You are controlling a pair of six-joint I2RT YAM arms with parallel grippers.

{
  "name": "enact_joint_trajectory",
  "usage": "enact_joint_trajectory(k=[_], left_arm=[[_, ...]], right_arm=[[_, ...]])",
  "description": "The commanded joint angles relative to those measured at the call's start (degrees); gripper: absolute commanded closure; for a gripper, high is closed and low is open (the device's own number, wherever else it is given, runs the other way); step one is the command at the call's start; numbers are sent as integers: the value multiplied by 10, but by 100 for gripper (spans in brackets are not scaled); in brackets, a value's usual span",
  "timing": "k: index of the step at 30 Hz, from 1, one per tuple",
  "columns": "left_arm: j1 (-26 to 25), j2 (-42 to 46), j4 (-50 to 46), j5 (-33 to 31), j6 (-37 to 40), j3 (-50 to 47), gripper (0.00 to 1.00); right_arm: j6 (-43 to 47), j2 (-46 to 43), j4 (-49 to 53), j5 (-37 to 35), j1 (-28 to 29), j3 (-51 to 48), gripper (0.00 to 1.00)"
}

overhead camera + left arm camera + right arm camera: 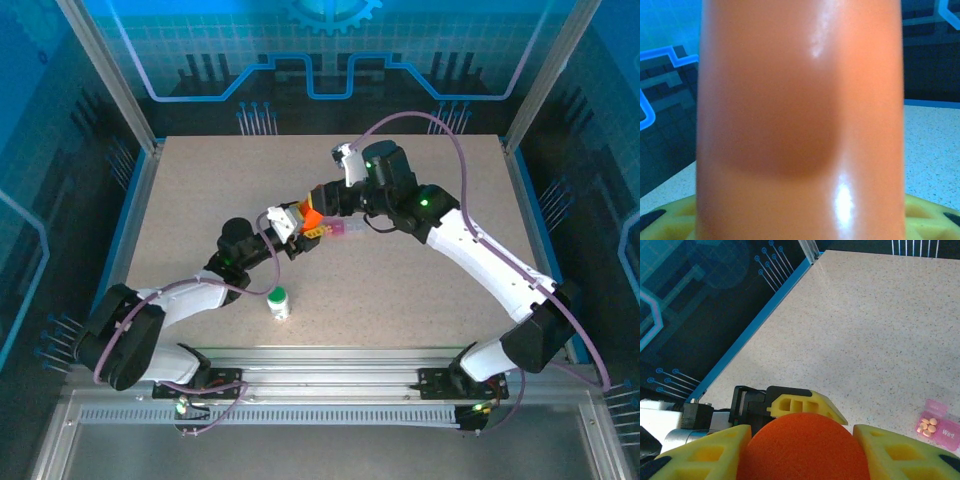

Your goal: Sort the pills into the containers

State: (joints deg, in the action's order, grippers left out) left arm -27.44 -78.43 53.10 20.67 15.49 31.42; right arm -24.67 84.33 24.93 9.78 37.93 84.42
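Both end effectors meet over the middle of the tabletop (430,290) at the orange bottle (311,217). The left end effector (301,223) is closed on the bottle body. In the left wrist view the bottle's long axis runs up the frame, crosswise to the yellow fingers (932,217) flanking it. The right end effector (801,434) is opening around a rounded end of the same bottle, judged to be the cap end. Probable step: cap removal, one arm holding, the other turning.

The pink pill case (938,426) lies on the tabletop just beside the bottle, on the right arm's side. That arm is nearer to it. One compartment holds several small pale round pills (927,425).

The white bottle with green cap (280,302) stands upright and capped, well apart from both end effectors, near the left arm. The contents of the two bottles cannot be seen.
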Motion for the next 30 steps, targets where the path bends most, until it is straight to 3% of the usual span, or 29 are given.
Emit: enact_joint_trajectory(k=[1, 9, 30], left_arm=[[-21, 2, 106, 39, 38, -1, 100], [-21, -15, 117, 36, 32, -7, 100], [-21, -40, 137, 51, 2, -9, 100]], right_arm=[[-25, 8, 14, -43, -1, -7, 46], [-38, -21, -18, -48, -15, -32, 35], [11, -76, -36, 1, -46, -30, 29]])
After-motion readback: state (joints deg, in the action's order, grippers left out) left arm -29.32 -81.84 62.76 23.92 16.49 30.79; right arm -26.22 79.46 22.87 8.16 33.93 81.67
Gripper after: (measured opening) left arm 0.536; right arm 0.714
